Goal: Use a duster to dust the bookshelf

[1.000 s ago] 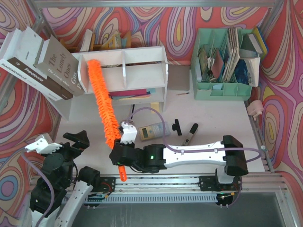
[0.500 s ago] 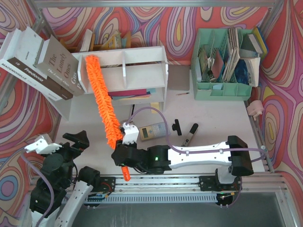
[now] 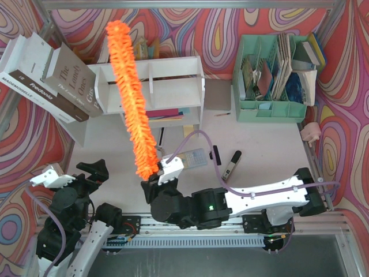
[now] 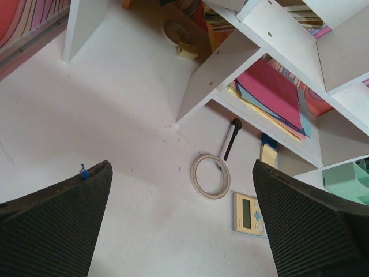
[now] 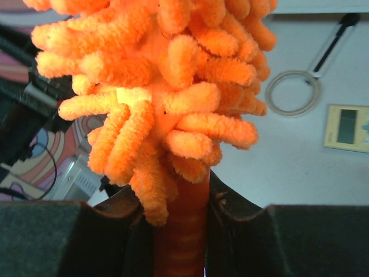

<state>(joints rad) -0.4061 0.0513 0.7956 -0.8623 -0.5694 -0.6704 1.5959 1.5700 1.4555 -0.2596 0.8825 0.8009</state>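
My right gripper (image 3: 154, 180) is shut on the orange plastic handle (image 5: 181, 231) of the duster (image 3: 131, 95), near the table's front. The fluffy orange duster stands raised and tilted, its tip (image 3: 117, 29) high over the left end of the white bookshelf (image 3: 173, 78); it fills the right wrist view (image 5: 161, 92). The bookshelf's underside and dividers show in the left wrist view (image 4: 271, 34). My left gripper (image 3: 86, 173) is open and empty at the front left, its black pads (image 4: 52, 225) wide apart over bare table.
Large books (image 3: 49, 78) lean at the back left. A mint green organizer (image 3: 271, 107) stands at the back right. A tape ring (image 4: 211, 175), a small calculator (image 4: 249, 213), a black marker (image 3: 232, 164) and coloured paper (image 4: 271, 95) lie near the shelf.
My right gripper has lifted the duster and swung it upward, its tip rising from the shelf's left compartment to above the shelf. The right arm drew back toward the front. The left arm is still.
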